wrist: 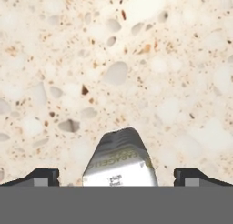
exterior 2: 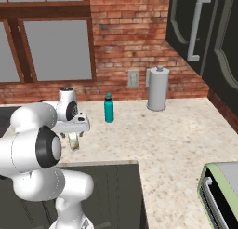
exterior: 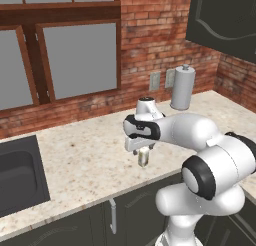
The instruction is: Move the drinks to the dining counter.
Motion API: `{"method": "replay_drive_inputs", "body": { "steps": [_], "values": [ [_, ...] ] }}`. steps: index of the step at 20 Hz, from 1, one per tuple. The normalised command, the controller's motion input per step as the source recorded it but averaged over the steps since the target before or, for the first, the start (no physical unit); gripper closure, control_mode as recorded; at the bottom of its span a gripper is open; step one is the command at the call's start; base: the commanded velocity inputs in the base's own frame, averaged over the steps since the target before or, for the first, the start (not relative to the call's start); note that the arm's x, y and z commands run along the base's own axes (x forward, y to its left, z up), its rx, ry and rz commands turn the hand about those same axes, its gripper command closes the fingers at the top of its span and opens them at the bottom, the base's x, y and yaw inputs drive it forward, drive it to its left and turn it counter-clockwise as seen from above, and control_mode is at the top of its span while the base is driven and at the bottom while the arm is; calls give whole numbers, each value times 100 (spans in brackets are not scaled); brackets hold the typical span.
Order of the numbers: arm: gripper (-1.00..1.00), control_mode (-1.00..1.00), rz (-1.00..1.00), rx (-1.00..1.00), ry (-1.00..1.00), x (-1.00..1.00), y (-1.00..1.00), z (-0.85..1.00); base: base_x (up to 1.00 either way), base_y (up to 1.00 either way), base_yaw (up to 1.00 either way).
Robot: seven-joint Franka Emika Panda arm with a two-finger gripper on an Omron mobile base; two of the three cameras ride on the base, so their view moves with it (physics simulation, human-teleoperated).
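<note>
The robot's gripper points straight down at the stone counter. Its two dark fingertips are spread wide apart, so the gripper is let go and not squeezing anything.

A small pale can stands right between the two tips. In the hand view it sits at 6 o'clock, in the middle of the bottom, with one tip off at 8 o'clock and the other at 4 o'clock. There is a gap on each side of the can, so the tips are not touching it. The can has a greenish band with some tiny letters I cannot read.

From the left base view, the can stands upright on the counter just under the gripper, near the front edge. From the right base view, the can is under the hand too.

A slim teal bottle with a dark cap stands upright farther back on the same counter, at about 2 o'clock from the can, well apart from it.

A tall grey paper-towel roll stands near the brick wall, off at 3 o'clock from the bottle. A dark sink is set into the counter at 9 o'clock from the can.
</note>
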Motion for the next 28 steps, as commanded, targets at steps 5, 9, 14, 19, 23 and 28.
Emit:
{"method": "replay_drive_inputs", "body": {
  "steps": [5, 9, 14, 19, 23, 28],
  "values": [
    [-100, -100, 0, 0, 0, -1, 0, -3, 0, 0, 0],
    [-100, -100, 0, 0, 0, 0, 0, -5, 0, 0, 0],
    [-100, -100, 0, -1, 0, 0, 0, -16, 0, 0, 0],
    [-100, -100, 0, 0, 0, 0, 0, -15, 0, 0, 0],
    [100, -100, 0, 0, 0, 0, 0, -4, 0, 0, 0],
    [100, -100, 0, 0, 0, 0, 0, 0, 0, 0, 0]
  ]
}}
